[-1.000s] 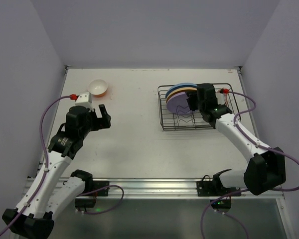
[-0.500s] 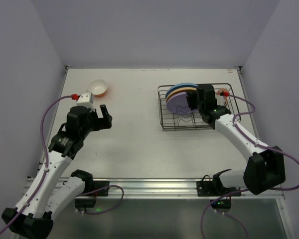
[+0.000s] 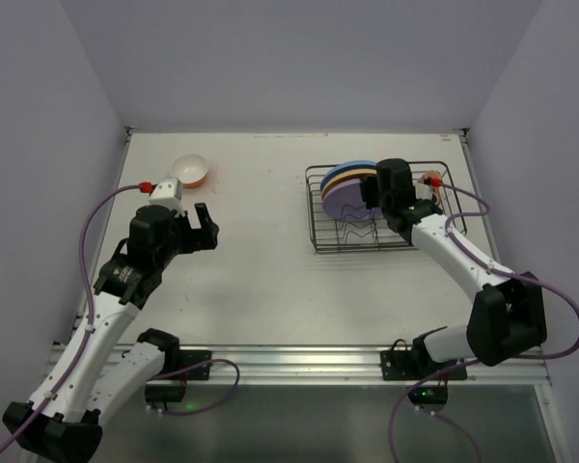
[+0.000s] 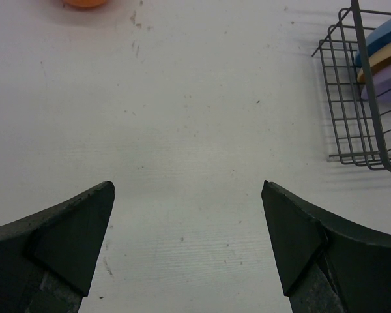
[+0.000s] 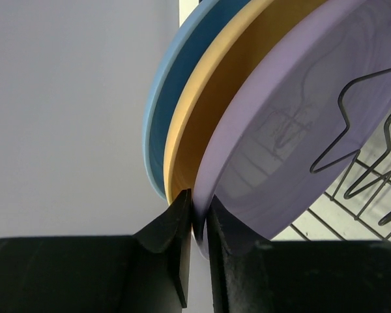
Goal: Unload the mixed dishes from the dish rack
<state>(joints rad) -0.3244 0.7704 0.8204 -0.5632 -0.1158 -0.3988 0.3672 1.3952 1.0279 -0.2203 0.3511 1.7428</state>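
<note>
The left pincer (image 3: 195, 224) is hovering over the bare left part of the desk (image 3: 270, 260), its jaws standing wide with nothing between them; in its wrist view the fingers (image 4: 72, 235) are framing only desk surface. Farther back on the right, the dish rack (image 3: 381, 243) is sitting on the desk, holding three plates on edge, side by side. The right pincer (image 5: 197, 202) is reaching into the rack, its jaws standing narrow and pinching the rim of the lilac plate (image 5: 300, 130). The tan plate (image 5: 215, 111) is leaning just behind it, then the blue plate (image 5: 173, 98). Farthest back on the left, the orange bowl (image 3: 189, 170) is resting upright on the desk.
</note>
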